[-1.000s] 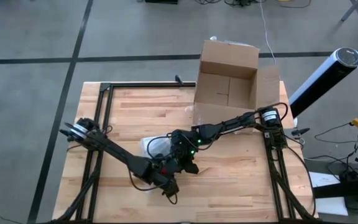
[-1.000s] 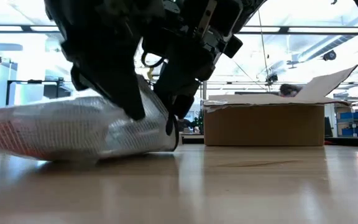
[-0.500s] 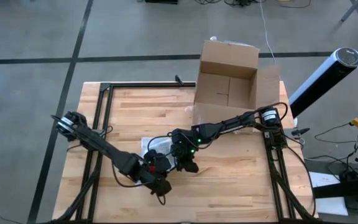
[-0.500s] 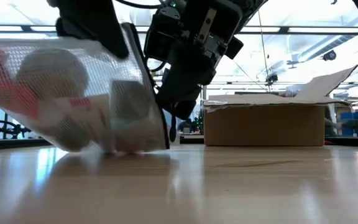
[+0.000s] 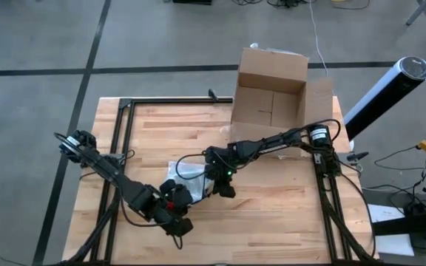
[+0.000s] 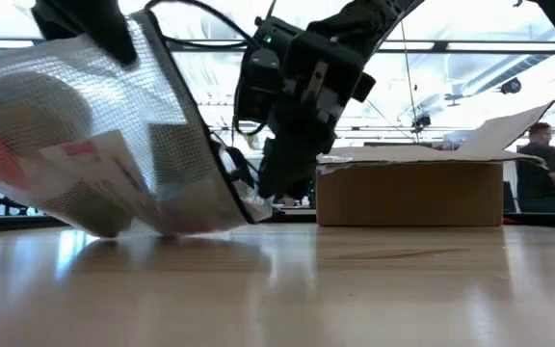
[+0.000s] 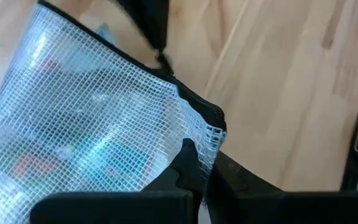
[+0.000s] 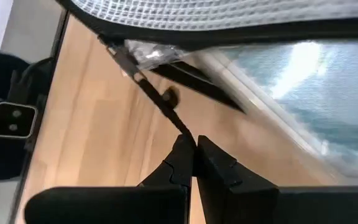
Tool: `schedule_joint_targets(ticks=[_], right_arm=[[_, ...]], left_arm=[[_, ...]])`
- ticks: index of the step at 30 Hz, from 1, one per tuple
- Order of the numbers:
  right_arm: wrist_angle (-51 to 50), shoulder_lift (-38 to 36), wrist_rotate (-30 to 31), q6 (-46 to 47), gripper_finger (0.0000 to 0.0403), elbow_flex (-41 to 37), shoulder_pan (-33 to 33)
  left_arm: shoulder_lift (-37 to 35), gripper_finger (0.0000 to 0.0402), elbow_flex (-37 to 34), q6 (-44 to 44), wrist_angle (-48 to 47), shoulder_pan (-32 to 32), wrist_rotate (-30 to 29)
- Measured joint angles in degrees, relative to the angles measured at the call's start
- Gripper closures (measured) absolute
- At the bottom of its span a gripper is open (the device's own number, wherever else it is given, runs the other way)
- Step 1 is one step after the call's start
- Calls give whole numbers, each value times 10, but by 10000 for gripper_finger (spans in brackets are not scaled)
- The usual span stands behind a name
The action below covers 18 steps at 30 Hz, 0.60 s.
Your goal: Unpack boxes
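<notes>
A translucent mesh zip pouch [image 6: 85, 145] with red and white items inside stands slanted between my two arms, near the table's front middle [image 5: 187, 174]. My left gripper [image 7: 197, 158] is shut on its corner, on the near left [image 5: 176, 214]. My right gripper [image 8: 190, 144] is shut on the pouch's black zip pull, just right of the pouch [image 5: 222, 188]. The brown cardboard box [image 5: 272, 96] stands open on the table's far right, flaps up, also seen in the low view [image 6: 408, 193]. My left gripper pinches the pouch's corner [image 7: 209, 134], where the black zip edge ends, between its two fingers. That end is held high; the pouch slants down and its lower edge [image 6: 162, 231] rests on the table. My right gripper pinches the thin black pull strap [image 8: 180, 129] of the zip at its free end between its two fingertips, slanting down from the table's right. The strap runs straight and taut from the fingers to the zip slider [image 8: 126, 59].
Black frame rails [image 5: 124, 140] run along the table's left and far sides. A dark cylinder [image 5: 387, 89] stands off the table's right edge. A person [image 6: 542, 173] sits in the room behind the box. Bare wood lies at the near right [image 5: 287, 222].
My left gripper has risen and gone toward the table's left edge, still shut on the pouch. The pouch, which lay low on the table, has tipped up: its held end is lifted and its lower edge stays on the wood. My right gripper has shifted slightly toward the far edge.
</notes>
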Motion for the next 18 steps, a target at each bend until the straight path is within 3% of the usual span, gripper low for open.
schedule_joint_targets(ticks=[9,18], right_arm=[[-25,0,-2,-19,403,1,-13],[-77,0,43,-55,403,-5,-41]], left_arm=[[-15,401,-7,-36,-23,-16,-19],[-37,401,-7,-77,-60,-49,-17]])
